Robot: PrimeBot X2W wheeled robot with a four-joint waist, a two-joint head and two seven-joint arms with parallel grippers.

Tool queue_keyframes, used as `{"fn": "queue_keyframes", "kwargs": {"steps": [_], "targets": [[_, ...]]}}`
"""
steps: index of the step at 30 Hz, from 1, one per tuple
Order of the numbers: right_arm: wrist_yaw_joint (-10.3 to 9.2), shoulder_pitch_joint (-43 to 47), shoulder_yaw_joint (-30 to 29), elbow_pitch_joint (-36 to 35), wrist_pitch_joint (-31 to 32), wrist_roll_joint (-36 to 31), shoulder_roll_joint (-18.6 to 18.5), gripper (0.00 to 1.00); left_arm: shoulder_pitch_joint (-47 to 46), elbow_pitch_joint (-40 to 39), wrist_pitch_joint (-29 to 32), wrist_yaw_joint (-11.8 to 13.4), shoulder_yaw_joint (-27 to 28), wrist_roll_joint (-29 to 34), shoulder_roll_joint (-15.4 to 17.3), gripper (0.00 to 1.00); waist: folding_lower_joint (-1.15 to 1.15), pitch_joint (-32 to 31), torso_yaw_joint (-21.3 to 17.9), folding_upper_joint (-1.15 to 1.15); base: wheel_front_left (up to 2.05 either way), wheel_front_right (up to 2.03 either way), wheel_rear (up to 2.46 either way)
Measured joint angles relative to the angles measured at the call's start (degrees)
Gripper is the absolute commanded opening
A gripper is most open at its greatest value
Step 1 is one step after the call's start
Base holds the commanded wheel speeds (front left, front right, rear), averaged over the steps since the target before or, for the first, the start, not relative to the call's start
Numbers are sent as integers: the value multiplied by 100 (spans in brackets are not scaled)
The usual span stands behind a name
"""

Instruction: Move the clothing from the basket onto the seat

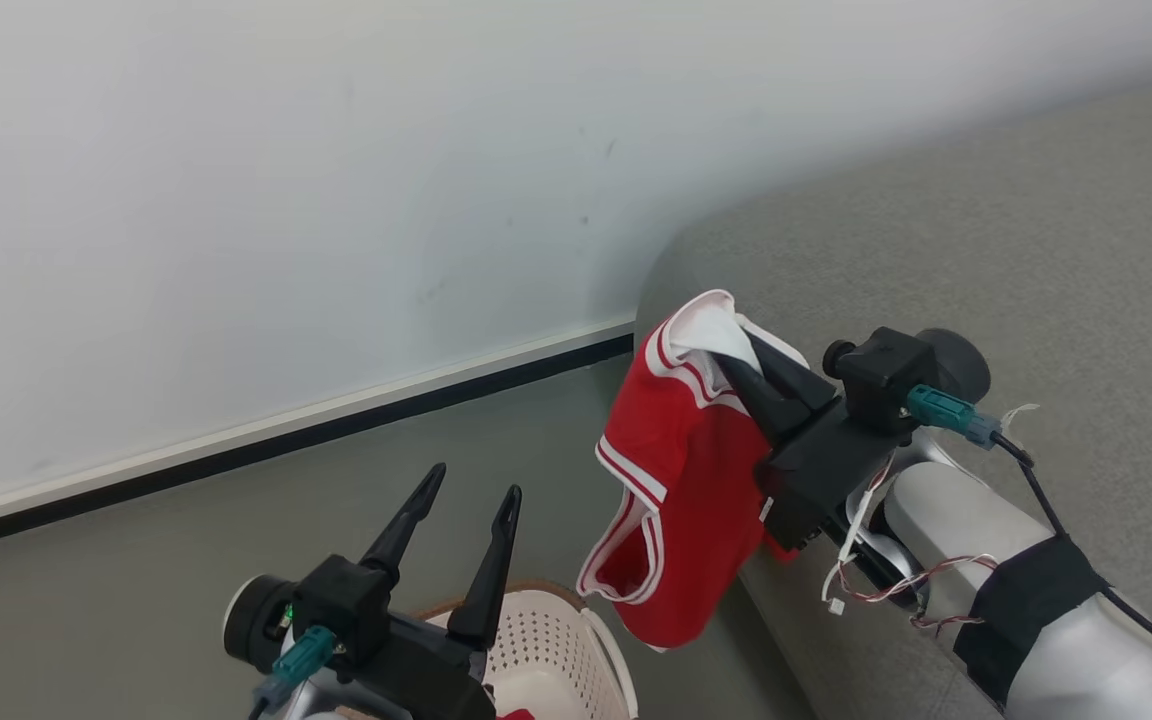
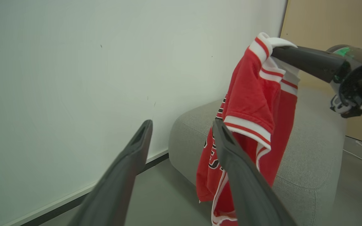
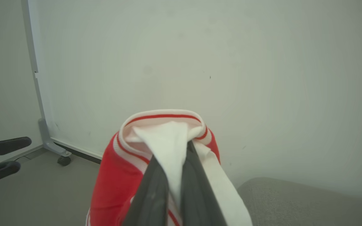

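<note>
Right gripper (image 1: 741, 360) clamped on the jersey (image 1: 676, 470) collar, cloth dangling beside the seat (image 1: 986, 250) edge, left gripper (image 1: 474, 482) spread empty above the basket (image 1: 556, 630), so I'd swing well over the cushion before releasing.

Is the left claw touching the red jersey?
Apart. In the head view, grey floor shows between the open left claw and the jersey, which hangs from the shut right claw.
</note>
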Motion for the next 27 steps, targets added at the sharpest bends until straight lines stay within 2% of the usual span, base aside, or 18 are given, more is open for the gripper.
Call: {"fn": "queue_keyframes", "kwargs": {"steps": [11, 21, 27], "targets": [[-243, 26, -245, -660, -1, -292, -460, 0, 294, -38, -60, 4, -226, -7, -55, 100, 0, -11, -662, 0, 0, 0, 0], [-293, 135, -391, -968, -1, -349, -677, 0, 405, -51, -85, 71, -352, -7, -108, 100, 0, 74, -1238, 0, 0, 0, 0], [-292, 131, -555, -939, -1, -347, -806, 0, 376, -47, -79, 73, -454, 10, -126, 100, 0, 233, -1392, 0, 0, 0, 0]]}}
